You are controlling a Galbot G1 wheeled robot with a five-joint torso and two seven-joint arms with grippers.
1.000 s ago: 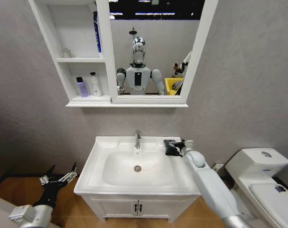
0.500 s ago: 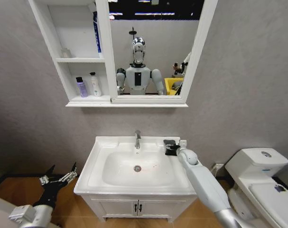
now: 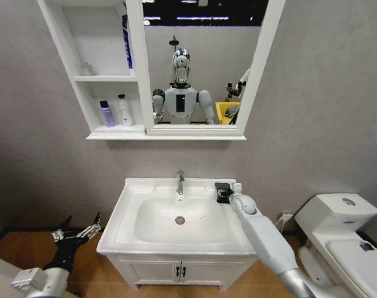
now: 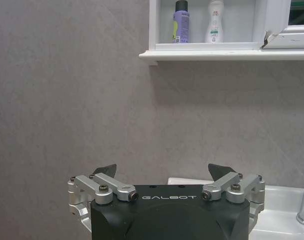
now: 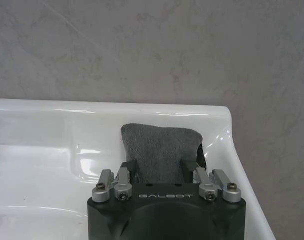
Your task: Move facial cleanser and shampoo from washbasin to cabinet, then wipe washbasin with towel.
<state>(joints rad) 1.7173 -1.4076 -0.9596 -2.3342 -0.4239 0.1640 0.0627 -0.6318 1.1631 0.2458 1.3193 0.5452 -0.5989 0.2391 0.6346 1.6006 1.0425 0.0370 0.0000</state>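
The black towel (image 3: 221,187) lies on the back right corner of the white washbasin (image 3: 123,211), right of the chrome faucet (image 3: 180,182). My right gripper (image 3: 228,194) is down on it. In the right wrist view the gripper (image 5: 160,167) has its fingers closed in on the sides of the grey-looking towel (image 5: 159,142), pinching it. A purple bottle (image 3: 107,113) and a white bottle (image 3: 122,110) stand side by side on the cabinet's (image 3: 82,56) lowest shelf; I cannot tell which is shampoo and which is facial cleanser. My left gripper (image 3: 79,226) hangs open, low and left of the basin.
A white toilet (image 3: 343,230) stands close on the right. The two-door vanity (image 3: 179,270) sits under the basin. A blue item (image 3: 127,40) leans on the upper shelf. In the left wrist view the open left gripper (image 4: 162,170) faces the grey wall below the shelf.
My right arm has moved down. The towel under it now looks smaller and more bunched. The left arm has not moved.
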